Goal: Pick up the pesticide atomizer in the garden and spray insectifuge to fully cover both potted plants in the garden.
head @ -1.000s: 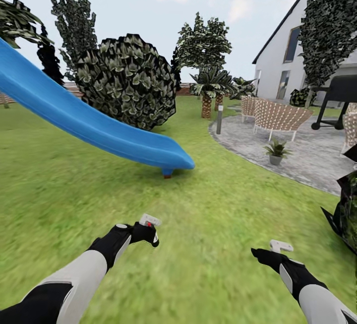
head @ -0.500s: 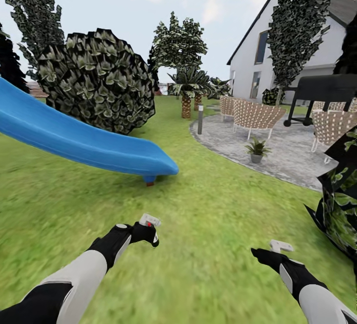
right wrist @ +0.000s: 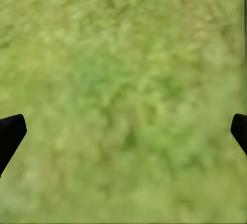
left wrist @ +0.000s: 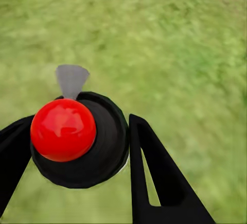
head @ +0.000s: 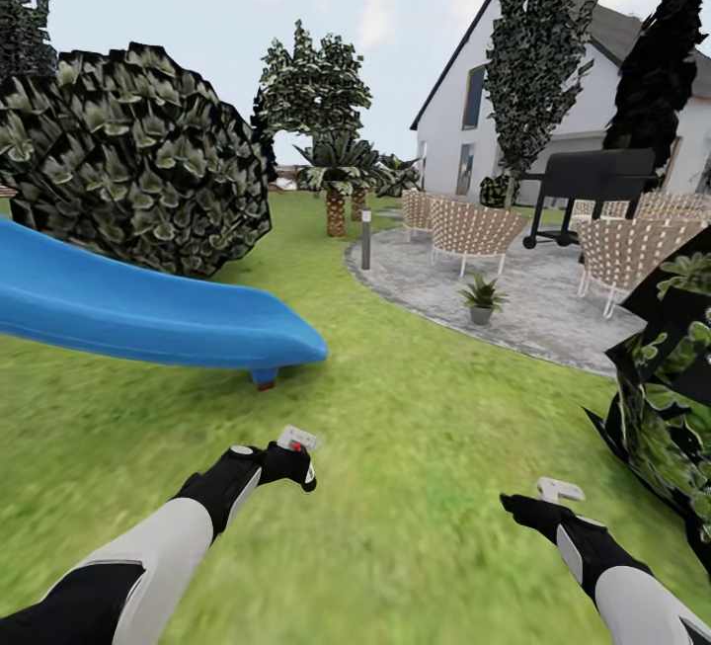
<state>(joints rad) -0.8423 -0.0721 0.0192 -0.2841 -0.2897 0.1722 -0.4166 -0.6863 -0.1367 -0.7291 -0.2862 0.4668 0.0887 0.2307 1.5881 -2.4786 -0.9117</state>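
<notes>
Head view: left end effector [head: 296,462] grips pesticide atomizer [head: 297,442], right end effector [head: 528,507] spread over open lawn [head: 415,447].

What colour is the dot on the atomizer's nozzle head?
Red, clearest in the left wrist view: atomizer.

Left pincer [head: 296,457] grips atomizer [head: 297,442]; potted plant [head: 482,297] on patio [head: 553,314].

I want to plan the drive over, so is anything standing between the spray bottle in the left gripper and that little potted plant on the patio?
Nothing visible. The spray bottle sits in the left gripper, and open lawn runs to the patio where the potted plant stands. The slide and bollard lamp lie off to the side.
</notes>
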